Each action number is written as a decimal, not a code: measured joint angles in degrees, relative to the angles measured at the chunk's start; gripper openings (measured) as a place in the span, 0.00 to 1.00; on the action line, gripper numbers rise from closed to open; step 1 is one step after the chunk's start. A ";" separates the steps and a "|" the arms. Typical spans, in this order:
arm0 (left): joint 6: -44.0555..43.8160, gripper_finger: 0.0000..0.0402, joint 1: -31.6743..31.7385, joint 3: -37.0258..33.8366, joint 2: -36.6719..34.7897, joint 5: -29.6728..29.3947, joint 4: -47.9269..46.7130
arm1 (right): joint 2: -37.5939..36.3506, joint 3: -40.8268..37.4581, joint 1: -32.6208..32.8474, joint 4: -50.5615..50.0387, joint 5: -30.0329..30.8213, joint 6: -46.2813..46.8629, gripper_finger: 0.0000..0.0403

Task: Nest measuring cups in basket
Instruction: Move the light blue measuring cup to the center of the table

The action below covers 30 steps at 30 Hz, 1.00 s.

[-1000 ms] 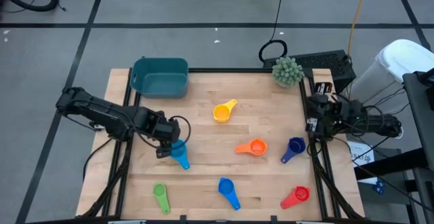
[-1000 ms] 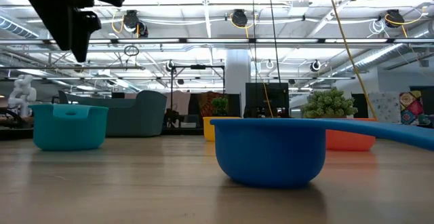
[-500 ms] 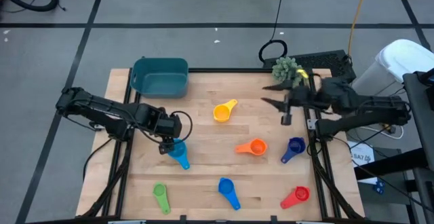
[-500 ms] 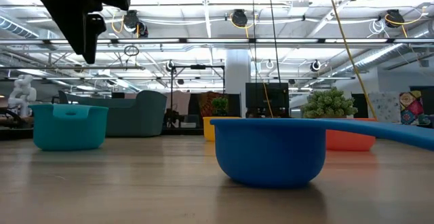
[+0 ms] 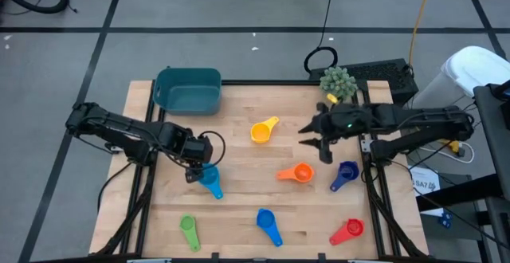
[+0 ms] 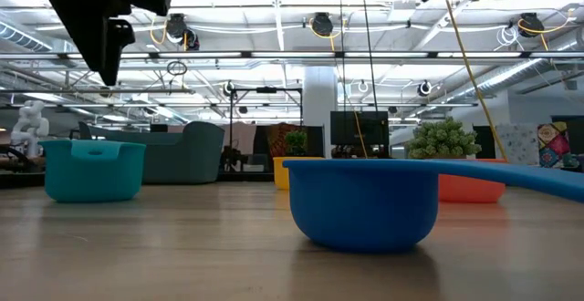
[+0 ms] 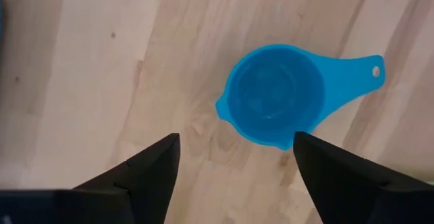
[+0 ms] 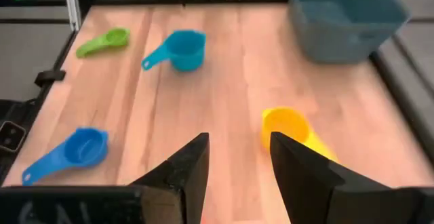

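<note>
Left tool [image 5: 195, 167] hung over the light blue cup [image 5: 212, 181] at the left-centre of the worktop [image 5: 239, 135], fingers spread wide and holding nothing; in its wrist view the cup [image 7: 274, 95] sat upright on the wood between the two fingers [image 7: 146, 173], not touched by either. Right tool [image 5: 317, 141] reached in from the right side, above the worktop between the yellow cup [image 5: 262, 131] and the orange cup [image 5: 298, 172], fingers parted and empty; its wrist view showed the yellow cup [image 8: 288, 129] just beyond the fingers. Teal basket [image 5: 189, 89] stood at the far left corner with no cup visible inside. The other cups lay apart on the wood: dark purple-blue cup [image 5: 345, 173] right of the orange one, green cup [image 5: 188, 229] at the near left, blue cup [image 5: 267, 222] near centre, red cup [image 5: 349, 230] near right. Spiky green plant [image 5: 338, 82] sat at the far right edge.
</note>
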 joint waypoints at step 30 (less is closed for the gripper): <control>-32.07 0.69 -4.15 -10.49 5.99 -0.45 12.17 | 3.70 -7.02 5.09 6.14 -0.88 7.16 0.37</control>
